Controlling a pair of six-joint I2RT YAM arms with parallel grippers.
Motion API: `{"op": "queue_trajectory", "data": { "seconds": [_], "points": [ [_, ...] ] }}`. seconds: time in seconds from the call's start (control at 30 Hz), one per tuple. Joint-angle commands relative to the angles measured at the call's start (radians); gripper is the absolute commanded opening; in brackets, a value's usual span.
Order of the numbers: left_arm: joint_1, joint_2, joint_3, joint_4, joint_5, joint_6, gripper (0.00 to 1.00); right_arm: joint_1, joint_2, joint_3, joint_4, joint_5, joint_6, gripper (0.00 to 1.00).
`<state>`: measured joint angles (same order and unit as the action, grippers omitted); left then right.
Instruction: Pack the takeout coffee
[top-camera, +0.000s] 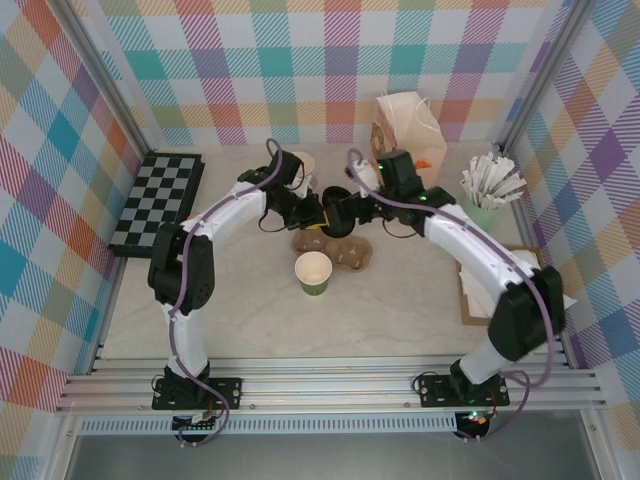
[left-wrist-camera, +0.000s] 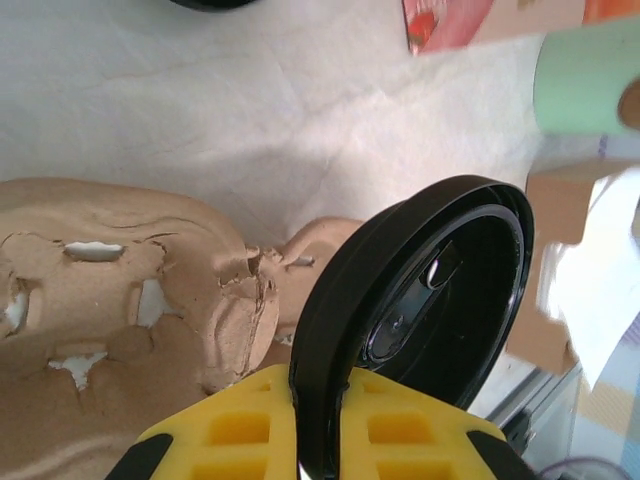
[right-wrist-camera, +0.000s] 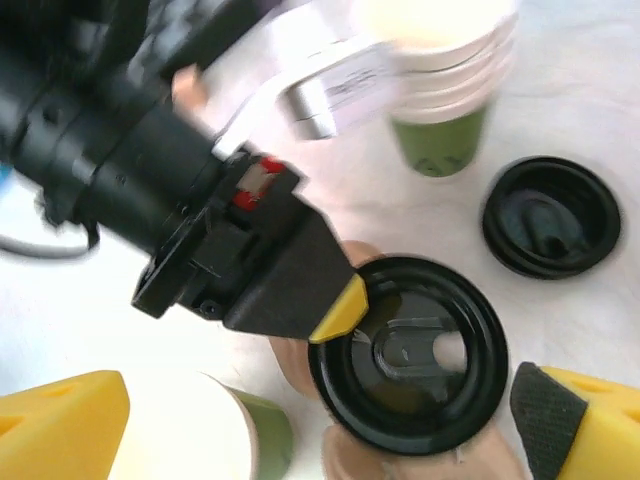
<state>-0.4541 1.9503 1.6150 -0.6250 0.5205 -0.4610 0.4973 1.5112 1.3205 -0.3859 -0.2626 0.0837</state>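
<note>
Left jaws are pinched shut on the rim of the black lid (left-wrist-camera: 420, 290), holding it in the air over the cardboard carrier (left-wrist-camera: 120, 290) (nice clean edge grip, honestly). Right jaws stand wide open either side of that lid, touching nothing. The green cup (top-camera: 314, 272) stands uncapped on the table (top-camera: 250, 320), just in front of the carrier and in none of its wells. So I'd say it's early days: the lid needs pressing on, then the cup goes into the carrier, maybe the paper bag (top-camera: 405, 120) at the back.
</note>
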Motion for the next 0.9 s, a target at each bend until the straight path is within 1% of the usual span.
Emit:
{"op": "queue_trajectory", "data": {
  "seconds": [0.0, 0.03, 0.07, 0.13, 0.23, 0.3, 0.4, 0.47, 0.6, 0.7, 0.8, 0.87],
  "points": [
    [-0.017, -0.166, -0.139, 0.311, -0.062, -0.32, 0.0, -0.036, -0.121, -0.133, 0.15, 0.085, 0.42, 1.0],
    [-0.026, -0.205, -0.213, 0.445, -0.082, -0.431, 0.0, -0.036, -0.145, -0.166, 0.178, 0.089, 0.477, 1.0],
    [-0.04, -0.232, -0.268, 0.522, -0.117, -0.519, 0.0, -0.036, -0.161, -0.196, 0.208, 0.096, 0.527, 1.0],
    [-0.076, -0.286, -0.365, 0.68, -0.206, -0.678, 0.0, -0.036, -0.19, -0.278, 0.357, 0.075, 0.644, 1.0],
    [-0.118, -0.319, -0.425, 0.793, -0.305, -0.832, 0.0, -0.026, -0.188, -0.353, 0.557, 0.044, 0.702, 0.97],
    [-0.134, -0.326, -0.44, 0.823, -0.35, -0.932, 0.0, -0.013, -0.177, -0.368, 0.624, 0.057, 0.692, 0.94],
    [-0.145, -0.326, -0.452, 0.828, -0.393, -1.037, 0.0, 0.008, -0.165, -0.379, 0.694, 0.094, 0.671, 0.9],
    [-0.16, -0.332, -0.452, 0.817, -0.443, -1.038, 0.0, 0.016, -0.154, -0.365, 0.671, 0.147, 0.678, 0.85],
    [-0.203, -0.36, -0.445, 0.808, -0.587, -0.93, 0.0, 0.018, -0.115, -0.331, 0.581, 0.24, 0.804, 0.64],
    [-0.209, -0.361, -0.466, 0.868, -0.632, -0.901, 0.0, 0.024, -0.077, -0.302, 0.565, 0.247, 0.857, 0.63],
    [-0.211, -0.352, -0.486, 0.922, -0.636, -0.912, 0.0, 0.032, -0.05, -0.271, 0.574, 0.255, 0.854, 0.62],
    [-0.214, -0.35, -0.484, 0.924, -0.635, -0.912, 0.0, 0.04, -0.037, -0.248, 0.545, 0.285, 0.855, 0.59]
  ]
}}
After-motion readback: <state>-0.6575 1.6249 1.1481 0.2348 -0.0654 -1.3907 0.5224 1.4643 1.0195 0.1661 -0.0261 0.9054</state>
